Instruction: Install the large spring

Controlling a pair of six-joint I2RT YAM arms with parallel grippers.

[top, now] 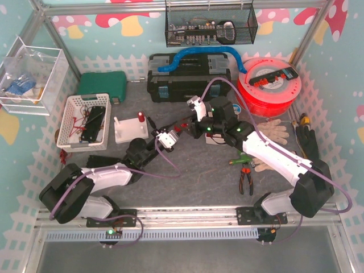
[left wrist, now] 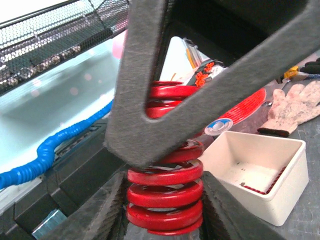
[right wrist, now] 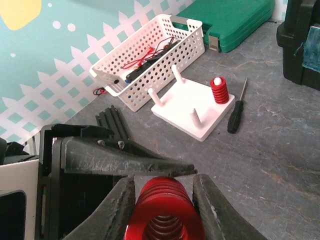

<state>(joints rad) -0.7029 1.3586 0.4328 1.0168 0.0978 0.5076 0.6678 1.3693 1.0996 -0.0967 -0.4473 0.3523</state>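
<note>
Red coils fill the bottom of both wrist views: the large spring (left wrist: 165, 195) is clamped between the fingers of the left gripper (left wrist: 165, 205), and the right gripper (right wrist: 164, 187) pinches its other end. Both claws are closed snugly on it over the grey mottled table (right wrist: 280, 150). Beyond stand a white peg base (right wrist: 195, 107) carrying a short red spring (right wrist: 218, 90), a screwdriver (right wrist: 236, 112) just beside it, a white basket (right wrist: 150, 60) and a green case (right wrist: 230, 20). Behind them rises a teal wall (right wrist: 50, 50) printed with a white picket fence.
</note>
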